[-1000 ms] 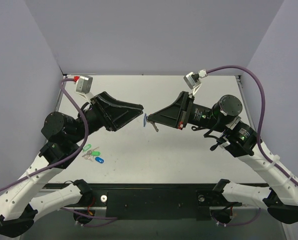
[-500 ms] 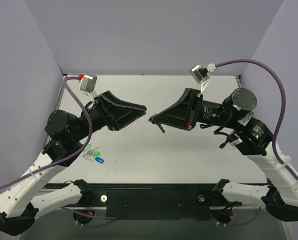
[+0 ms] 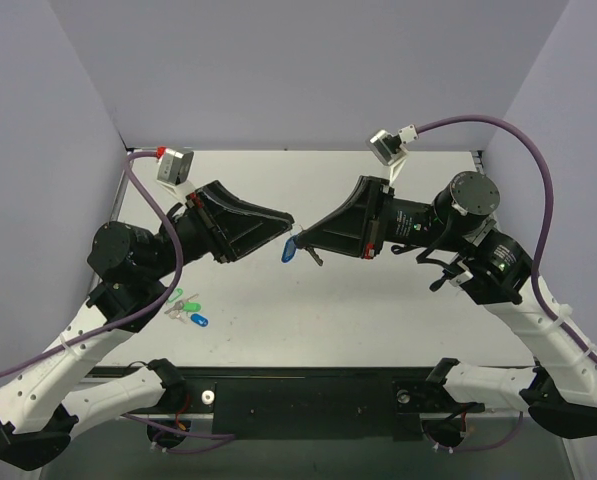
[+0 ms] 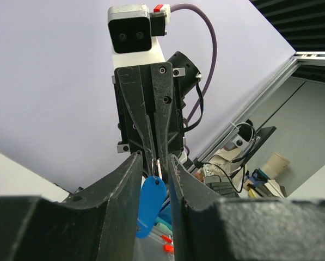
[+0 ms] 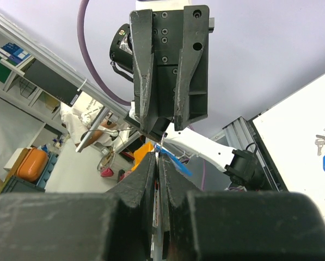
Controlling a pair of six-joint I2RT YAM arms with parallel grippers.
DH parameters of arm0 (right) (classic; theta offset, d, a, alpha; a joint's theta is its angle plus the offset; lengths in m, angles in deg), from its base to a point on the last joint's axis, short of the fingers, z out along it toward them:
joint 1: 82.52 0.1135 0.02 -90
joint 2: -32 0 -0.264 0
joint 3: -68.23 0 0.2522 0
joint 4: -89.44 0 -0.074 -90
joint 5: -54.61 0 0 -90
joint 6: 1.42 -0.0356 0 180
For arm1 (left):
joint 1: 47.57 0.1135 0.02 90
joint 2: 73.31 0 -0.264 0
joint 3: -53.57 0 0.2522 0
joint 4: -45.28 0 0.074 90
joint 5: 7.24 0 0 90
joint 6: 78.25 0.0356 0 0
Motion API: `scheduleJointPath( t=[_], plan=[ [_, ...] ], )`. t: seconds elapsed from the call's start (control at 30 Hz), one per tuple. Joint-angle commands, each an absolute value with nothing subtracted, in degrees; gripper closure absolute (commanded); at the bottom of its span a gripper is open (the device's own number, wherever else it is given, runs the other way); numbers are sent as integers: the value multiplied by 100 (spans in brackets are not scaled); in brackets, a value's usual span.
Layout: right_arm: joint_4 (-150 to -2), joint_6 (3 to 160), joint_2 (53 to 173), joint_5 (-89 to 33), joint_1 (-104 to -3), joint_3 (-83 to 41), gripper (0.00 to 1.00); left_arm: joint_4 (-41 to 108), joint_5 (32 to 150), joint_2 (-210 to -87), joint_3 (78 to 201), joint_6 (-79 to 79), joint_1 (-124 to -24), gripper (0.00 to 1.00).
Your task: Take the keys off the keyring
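Both arms meet in mid-air above the pale matte tabletop. The right black plastic end effector is pinched tight on the thin metal ring of the blue oval plastic key tag, which dangles smooth and glossy below. The left black end effector stands slightly parted, its wedge-shaped fingers flanking the tag without gripping it. A tiny silver-grey metal key seems to hang just beside the right tip. Bunched green and dark blue plastic tags lie well apart.

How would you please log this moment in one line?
right hand: shut on keyring | left hand: open beside it | spare tags: on table
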State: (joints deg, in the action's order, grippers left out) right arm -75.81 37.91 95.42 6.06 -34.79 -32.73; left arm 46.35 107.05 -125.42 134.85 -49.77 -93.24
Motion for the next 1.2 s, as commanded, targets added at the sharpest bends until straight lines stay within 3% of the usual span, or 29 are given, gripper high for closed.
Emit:
scheduleJointPath(
  t=[0.0, 0.53, 0.7, 1.17],
  plan=[
    [-7979, 3927, 9537, 741, -3426, -3385, 100, 4980, 10816, -12542, 13588, -5039, -9345, 67],
    [-7909, 3971, 9625, 627, -3435, -3509, 100, 4813, 11018, -12507, 13588, -5057, -9345, 83],
    [-7970, 3893, 9607, 565, -3418, -3465, 100, 4735, 11044, -12498, 13597, -5039, -9345, 100],
    [-7795, 3769, 9396, 320, -3268, -3307, 100, 3795, 12344, -13069, 14510, -4512, -9345, 100]
  ],
)
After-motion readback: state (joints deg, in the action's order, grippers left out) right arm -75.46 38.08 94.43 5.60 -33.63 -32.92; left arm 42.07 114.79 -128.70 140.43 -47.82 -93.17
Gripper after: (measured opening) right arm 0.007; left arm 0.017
